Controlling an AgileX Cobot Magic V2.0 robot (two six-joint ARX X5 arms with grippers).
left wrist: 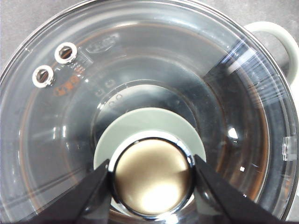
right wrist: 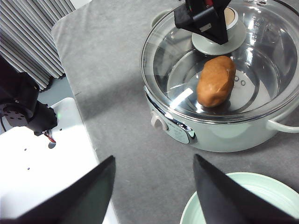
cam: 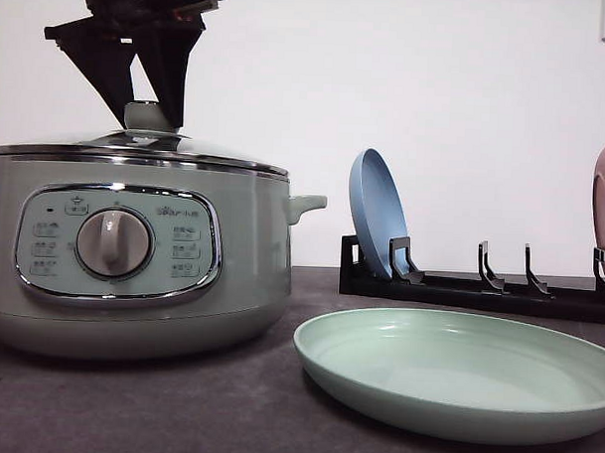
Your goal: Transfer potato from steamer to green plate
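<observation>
- Orange-brown and matte, the potato (right wrist: 216,80) lies on its side on the floor of the steamer (cam: 133,250), under the closed glass lid (right wrist: 187,70).
- Judging by its size and solid look, it should be firm and moderately heavy, with a dry skin that should not slip much; its rounded, lumpy form may roll if pinched off-centre.
- Best hold, I judge: across the narrow middle, jaws spanning the short axis from above.
- Lid first: glass, so fragile and likely weighty, to be lifted straight up by its knob (left wrist: 152,177).
- Left gripper (left wrist: 152,179) stands over the lid with its jaws either side of the knob, right at its rim; they are closed on it.
- Right gripper (right wrist: 154,196) hovers above the grey counter (right wrist: 107,84) with jaws apart and empty, beside the steamer.
- Green plate (cam: 456,376) sits empty on the counter just right of the steamer, a short carry.
</observation>
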